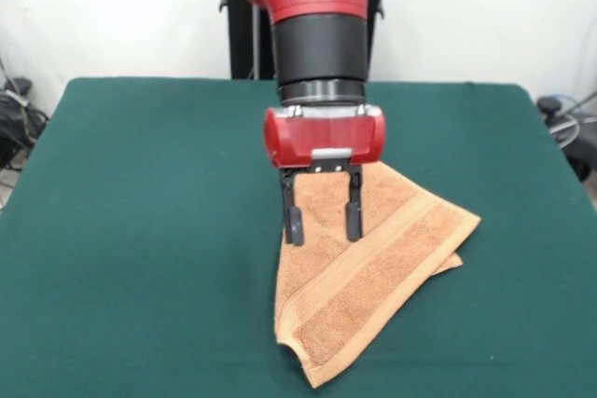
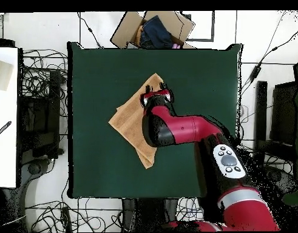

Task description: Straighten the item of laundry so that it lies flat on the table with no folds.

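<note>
The light orange-tan towel (image 1: 359, 272) lies folded over on itself on the dark green table (image 1: 140, 193), right of the middle. A second layer sticks out along its right edge, and a woven band runs diagonally across it. My gripper (image 1: 324, 227) hangs at a slant over the towel's far left part, open and empty, with its fingertips (image 1: 295, 230) just above or at the cloth. In the overhead view the towel (image 2: 130, 121) lies as a diamond at the table's (image 2: 96, 73) middle. There the gripper (image 2: 155, 88) is over its upper right edge, and the arm hides the cloth's right part.
A cardboard box (image 2: 130, 30) holding dark cloth sits beyond the table's top edge in the overhead view. Cables lie on the floor all around the table. A white surface (image 2: 4, 121) stands to the left.
</note>
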